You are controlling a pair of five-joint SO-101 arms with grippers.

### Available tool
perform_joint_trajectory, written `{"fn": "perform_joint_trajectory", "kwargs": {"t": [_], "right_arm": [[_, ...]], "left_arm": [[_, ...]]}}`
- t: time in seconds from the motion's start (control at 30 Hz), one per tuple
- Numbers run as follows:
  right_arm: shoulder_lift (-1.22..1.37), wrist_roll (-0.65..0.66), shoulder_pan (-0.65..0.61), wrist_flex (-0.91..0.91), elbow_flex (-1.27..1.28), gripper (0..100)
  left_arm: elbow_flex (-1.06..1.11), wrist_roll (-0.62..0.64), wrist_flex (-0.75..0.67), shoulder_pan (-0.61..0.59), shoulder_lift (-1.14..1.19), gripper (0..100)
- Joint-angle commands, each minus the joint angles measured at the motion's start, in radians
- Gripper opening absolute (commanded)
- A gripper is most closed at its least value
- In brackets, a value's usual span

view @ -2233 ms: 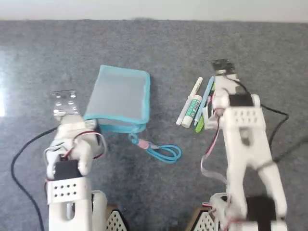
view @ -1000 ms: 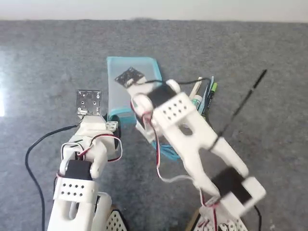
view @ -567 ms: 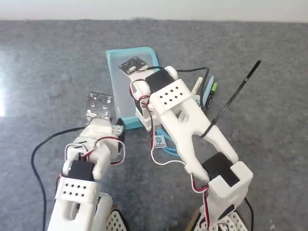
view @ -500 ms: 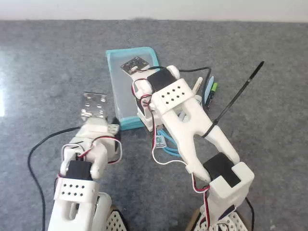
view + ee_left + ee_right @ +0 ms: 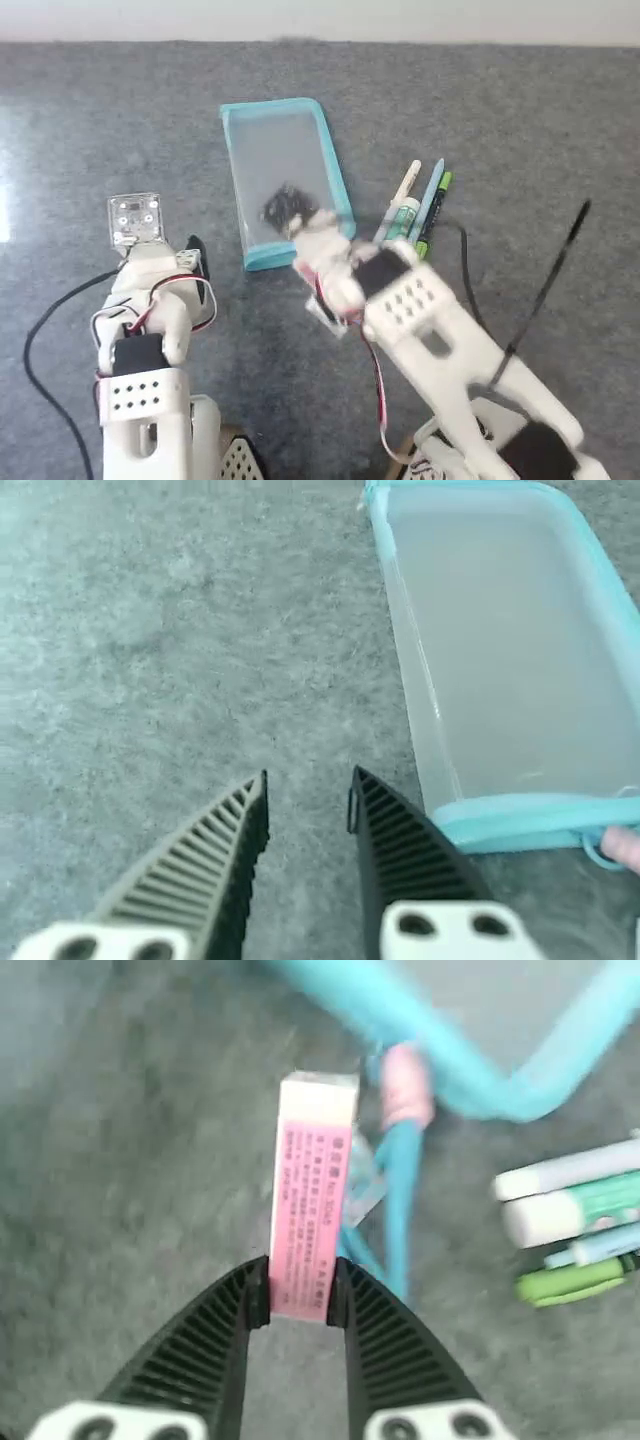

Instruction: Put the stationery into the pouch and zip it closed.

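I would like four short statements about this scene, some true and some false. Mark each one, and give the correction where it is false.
1. The right end effector is shut on a pink block. True.
2. The left end effector holds a pen. False: it is open and empty, above the grey table beside the pouch.
3. The pens lie inside the pouch. False: they lie on the grey table beside it.
4. The pouch has a teal edge. True.
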Motion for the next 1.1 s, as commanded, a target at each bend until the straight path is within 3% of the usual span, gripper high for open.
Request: {"fn": "perform_joint_trajectory", "kwargs": {"t": [0.0, 0.17, 0.4, 0.6, 0.77, 1.07], "right_arm": [[-0.051, 0.025, -0.038, -0.039, 0.034, 0.9], [0.102, 0.026, -0.099, -0.096, 0.031, 2.3], [0.262, 0.028, -0.145, -0.110, 0.031, 25.5], [0.122, 0.026, -0.137, -0.104, 0.025, 23.2], [0.010, 0.032, -0.021, -0.048, -0.114, 23.1], [0.334, 0.037, 0.008, -0.053, -0.391, 23.3]], "left_arm": [[-0.028, -0.011, -0.032, -0.006, 0.009, 13], [-0.025, -0.011, -0.028, -0.008, 0.009, 13], [-0.024, -0.011, -0.028, -0.012, 0.009, 13], [-0.024, -0.011, -0.029, -0.008, 0.009, 13], [-0.024, -0.011, -0.029, -0.008, 0.009, 13], [-0.022, -0.011, -0.026, -0.011, 0.011, 13]]}}
